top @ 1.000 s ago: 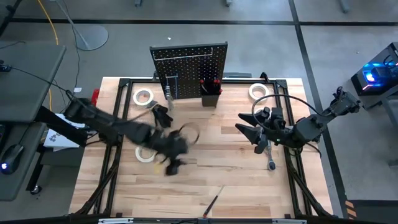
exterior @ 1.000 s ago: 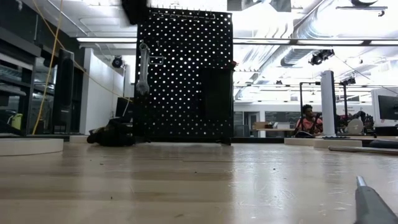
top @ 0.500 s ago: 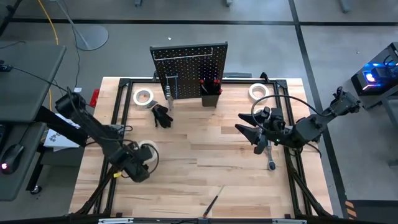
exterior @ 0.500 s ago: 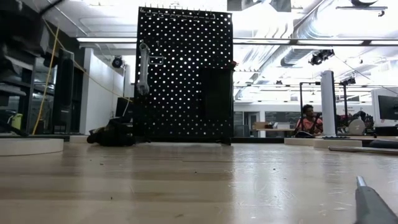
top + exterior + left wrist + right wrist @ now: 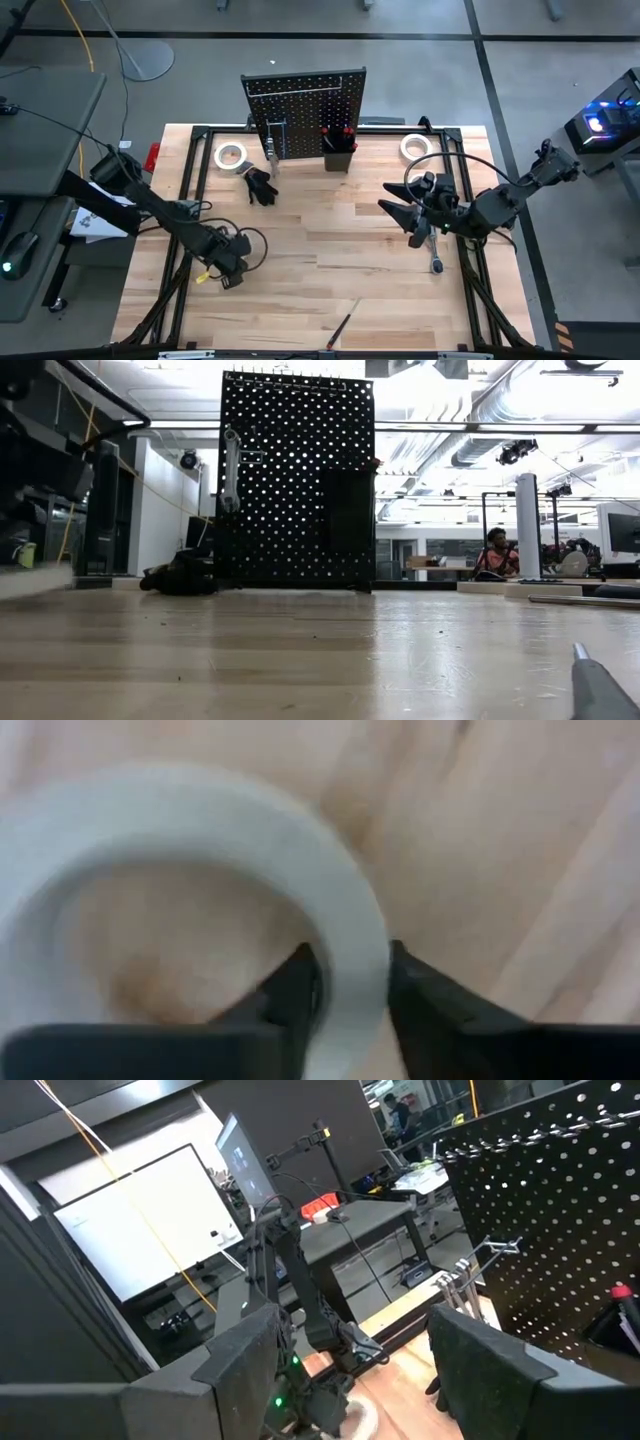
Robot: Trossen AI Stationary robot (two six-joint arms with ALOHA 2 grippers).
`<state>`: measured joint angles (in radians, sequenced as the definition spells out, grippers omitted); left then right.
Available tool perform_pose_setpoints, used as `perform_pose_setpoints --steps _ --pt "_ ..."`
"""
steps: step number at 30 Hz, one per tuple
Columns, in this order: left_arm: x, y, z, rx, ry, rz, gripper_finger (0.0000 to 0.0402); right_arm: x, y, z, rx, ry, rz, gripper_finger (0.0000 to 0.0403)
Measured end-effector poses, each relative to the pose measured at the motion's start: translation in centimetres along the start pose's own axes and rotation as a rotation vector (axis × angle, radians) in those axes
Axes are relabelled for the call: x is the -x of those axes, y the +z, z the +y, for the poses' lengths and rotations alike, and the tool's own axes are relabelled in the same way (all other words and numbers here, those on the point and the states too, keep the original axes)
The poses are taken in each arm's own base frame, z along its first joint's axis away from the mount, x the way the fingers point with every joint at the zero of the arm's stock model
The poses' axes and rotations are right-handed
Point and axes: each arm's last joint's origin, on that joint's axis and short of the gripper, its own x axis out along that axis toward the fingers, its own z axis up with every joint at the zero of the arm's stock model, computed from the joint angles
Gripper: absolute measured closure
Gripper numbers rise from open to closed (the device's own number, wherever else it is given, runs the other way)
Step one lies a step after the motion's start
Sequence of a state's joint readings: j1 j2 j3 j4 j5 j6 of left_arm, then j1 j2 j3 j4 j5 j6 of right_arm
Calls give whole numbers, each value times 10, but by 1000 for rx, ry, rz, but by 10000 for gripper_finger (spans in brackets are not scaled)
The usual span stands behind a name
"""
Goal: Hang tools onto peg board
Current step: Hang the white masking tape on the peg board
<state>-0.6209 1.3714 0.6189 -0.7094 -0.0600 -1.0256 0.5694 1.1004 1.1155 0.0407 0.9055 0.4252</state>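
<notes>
Across the pale wooden table (image 5: 330, 240), framed by black rails, the tools lie scattered: one white tape roll (image 5: 231, 156) near the far left corner, another tape roll (image 5: 415, 146) near the far right, a black glove (image 5: 261, 186) lying in front of the peg board (image 5: 305, 112), a slim screwdriver (image 5: 341, 327) close to the near edge, and a silver ratchet (image 5: 436, 262) by the right rail. That black board stands upright at the far middle of the table, with a silver wrench (image 5: 230, 468) hanging on its left side and a small black bin (image 5: 339, 152) on its front holding red-handled tools. At the table's left side, the left claw (image 5: 228, 270) is low over a third roll of white tape (image 5: 190, 910); its two dark fingers (image 5: 295, 985) straddle the roll's wall, one inside the ring and one outside, closed against it. Over the right part of the table the right claw (image 5: 395, 212) hovers with its jaws spread wide, holding nothing. Around the table I see grey floor, a desk with a mouse at the left, and, far behind the board, bright ceiling lights and a person (image 5: 490, 553) seated at a workstation.
</notes>
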Motion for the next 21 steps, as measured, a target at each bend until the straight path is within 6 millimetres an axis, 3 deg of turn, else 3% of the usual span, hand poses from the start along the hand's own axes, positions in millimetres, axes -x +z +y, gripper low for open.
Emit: perform_pose_setpoints --steps 2,12,21 --pt "-3 1 -3 1 -18 24 351 0 -1 0 4 -1 3 158" --pt "9 14 -22 -4 -136 -80 353 0 -1 0 -2 -2 6 158" --pt "48 37 -48 -100 -211 -261 353 0 -1 -1 1 -6 8 158"
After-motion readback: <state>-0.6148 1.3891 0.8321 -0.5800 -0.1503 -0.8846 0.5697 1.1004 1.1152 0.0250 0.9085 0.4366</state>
